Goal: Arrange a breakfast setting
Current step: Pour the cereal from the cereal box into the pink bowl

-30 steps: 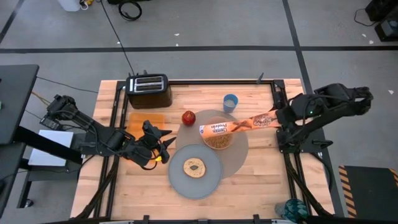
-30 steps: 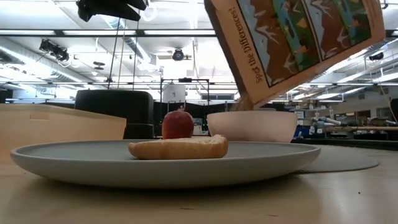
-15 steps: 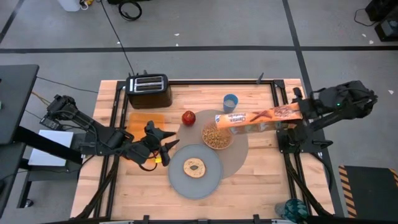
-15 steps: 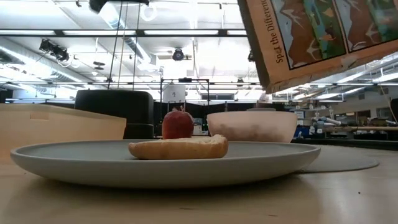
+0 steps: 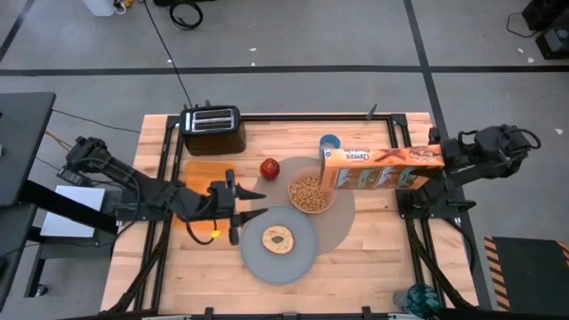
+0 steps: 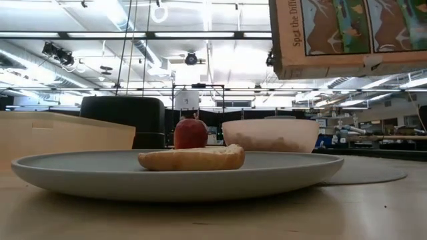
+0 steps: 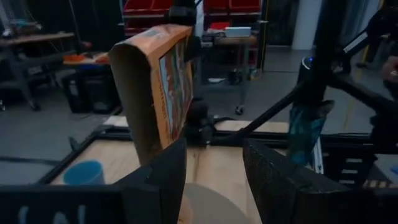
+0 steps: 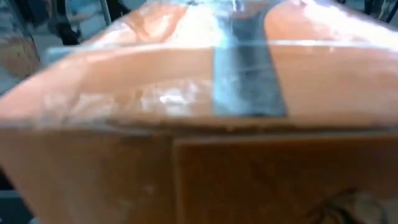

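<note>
An orange cereal box point(image 5: 378, 169) hangs level above the table's right half, with my right gripper point(image 5: 442, 160) shut on it. Its open end is over the mat point(image 5: 345, 216), beside the bowl point(image 5: 309, 194), which holds cereal. The box fills the right wrist view point(image 8: 199, 124). The bagel point(image 5: 278, 237) lies on the grey plate point(image 5: 267, 260). The red apple point(image 5: 269, 167) stands at the mat's far left rim. The blue cup point(image 5: 330, 140) is half hidden by the box. My left gripper point(image 5: 260, 203) hovers open left of the plate, pointing at the box point(image 7: 155, 81). My right gripper holds the cereal box by its closed end point(image 5: 434, 158), the end nearest the table's right edge, coming in about level from that side. The box itself hides the fingers in the wrist view. The box is lifted clear and lies level, a narrow side up.
A black toaster point(image 5: 212, 129) stands at the far left, with an orange board point(image 5: 209, 169) in front of it. The table's metal frame point(image 5: 404, 213) runs along both sides. Bare wood point(image 5: 373, 258) lies near the front right.
My right gripper has drawn back toward the table's right edge and rolled. The box has come up from slanting mouth-down over the bowl to lying level, clear of the bowl. My left gripper has risen and turned to point toward the table's right.
</note>
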